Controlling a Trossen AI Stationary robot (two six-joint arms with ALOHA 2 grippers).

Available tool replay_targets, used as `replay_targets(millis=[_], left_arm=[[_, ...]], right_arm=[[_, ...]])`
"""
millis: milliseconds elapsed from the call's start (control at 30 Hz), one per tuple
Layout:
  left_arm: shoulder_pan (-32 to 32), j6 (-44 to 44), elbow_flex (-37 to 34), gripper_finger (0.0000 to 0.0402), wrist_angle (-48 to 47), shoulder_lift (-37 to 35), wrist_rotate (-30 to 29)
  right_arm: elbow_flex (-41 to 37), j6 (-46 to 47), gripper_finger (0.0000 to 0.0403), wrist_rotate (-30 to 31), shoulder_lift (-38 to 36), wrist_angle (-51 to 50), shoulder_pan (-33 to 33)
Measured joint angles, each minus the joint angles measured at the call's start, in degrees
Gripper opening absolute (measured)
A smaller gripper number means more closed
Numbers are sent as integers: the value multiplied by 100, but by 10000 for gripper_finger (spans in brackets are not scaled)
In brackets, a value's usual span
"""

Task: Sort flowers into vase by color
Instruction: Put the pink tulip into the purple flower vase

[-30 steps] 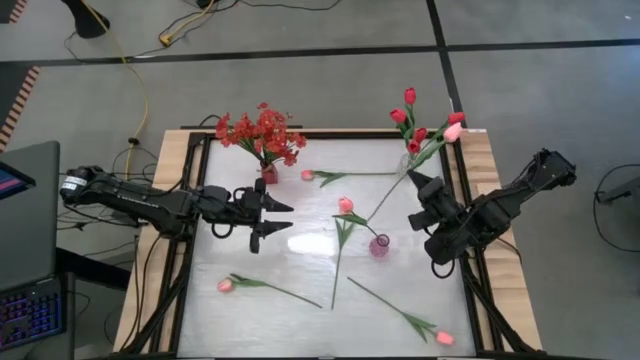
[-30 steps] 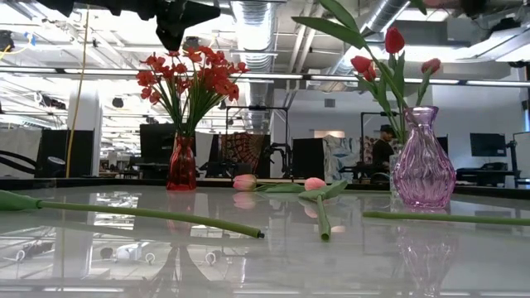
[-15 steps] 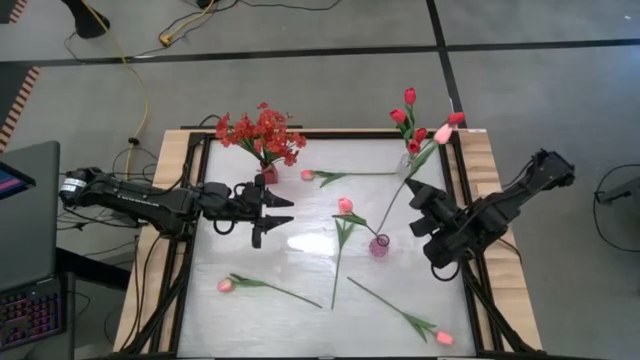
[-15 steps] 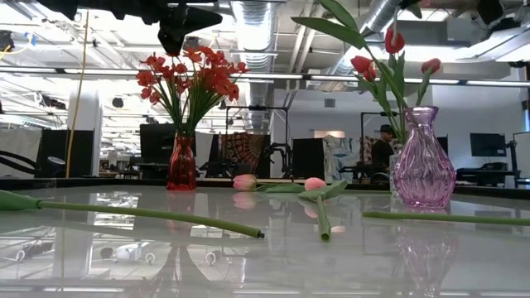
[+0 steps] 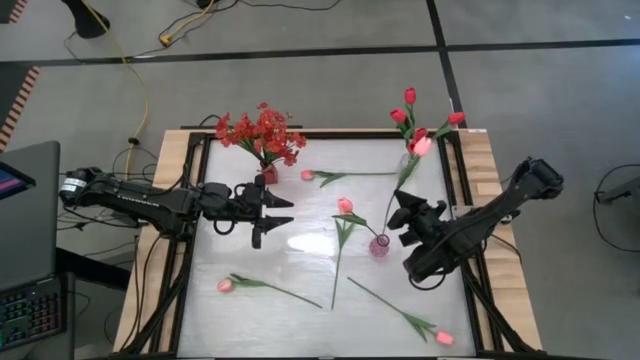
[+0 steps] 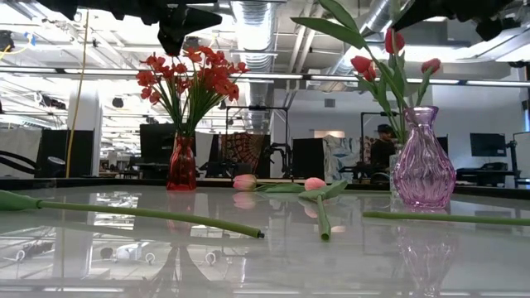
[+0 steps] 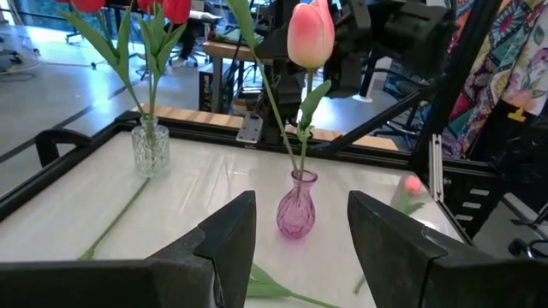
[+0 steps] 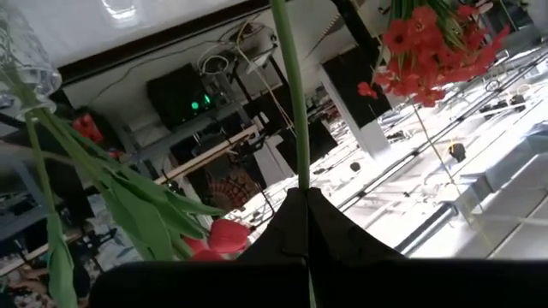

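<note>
Over the last second the right gripper (image 5: pixel 404 212) has come down a little over the right part of the table, carrying the pink tulip (image 5: pixel 422 146) with it, so the stem now stands almost upright with its foot in the small pink vase (image 5: pixel 379 246).

Going from the left: the left gripper (image 5: pixel 272 216) hangs over the left-centre of the table (image 5: pixel 300 255), fingers spread and holding nothing (it has barely shifted). Behind it, at the far edge, the red vase (image 5: pixel 268 174) holds the bushy red sprays (image 5: pixel 261 133). One pink tulip (image 5: pixel 226 285) lies near the front left, another (image 5: pixel 308 175) lies at the back just right of the red vase, and a third (image 5: pixel 345 205) lies mid-table, just left of the pink vase. The right gripper's fingers are pressed together on the upright tulip's stem, just above the pink vase. Behind, a clear glass vase (image 7: pixel 151 146) holds the red tulips (image 5: pixel 405 112). A last pink tulip (image 5: pixel 444 338) lies at the front right.
</note>
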Motion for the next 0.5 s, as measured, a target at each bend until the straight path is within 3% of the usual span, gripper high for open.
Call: replay_targets(millis=[500], left_arm=[[-2, 12, 0, 173, -13, 0, 39]], right_arm=[[0, 367, 20, 114, 84, -95, 369]])
